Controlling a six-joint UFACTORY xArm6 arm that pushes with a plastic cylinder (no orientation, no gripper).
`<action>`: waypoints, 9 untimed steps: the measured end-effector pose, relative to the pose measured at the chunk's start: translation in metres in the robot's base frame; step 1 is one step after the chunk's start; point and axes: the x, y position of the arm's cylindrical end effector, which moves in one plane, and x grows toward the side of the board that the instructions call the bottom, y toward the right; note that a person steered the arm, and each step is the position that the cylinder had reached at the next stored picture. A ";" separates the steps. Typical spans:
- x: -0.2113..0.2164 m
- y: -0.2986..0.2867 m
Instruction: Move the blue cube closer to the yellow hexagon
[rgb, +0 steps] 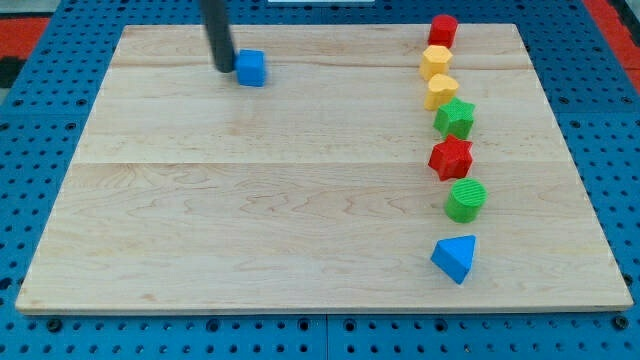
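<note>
The blue cube (251, 68) sits near the view's top, left of centre, on the wooden board. My tip (223, 68) is just to the cube's left, touching or nearly touching its side. The yellow hexagon (435, 62) lies far to the right, near the top of a column of blocks. A second yellow block (441, 91) sits just below it.
The column at the view's right runs downward: a red block (443, 30), the two yellow blocks, a green star (456, 118), a red star (451, 157), a green cylinder (465, 200) and a blue triangular block (455, 258). The board's edge (300, 305) borders blue pegboard.
</note>
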 end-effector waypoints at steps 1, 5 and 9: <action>0.000 0.063; 0.032 0.109; 0.049 0.159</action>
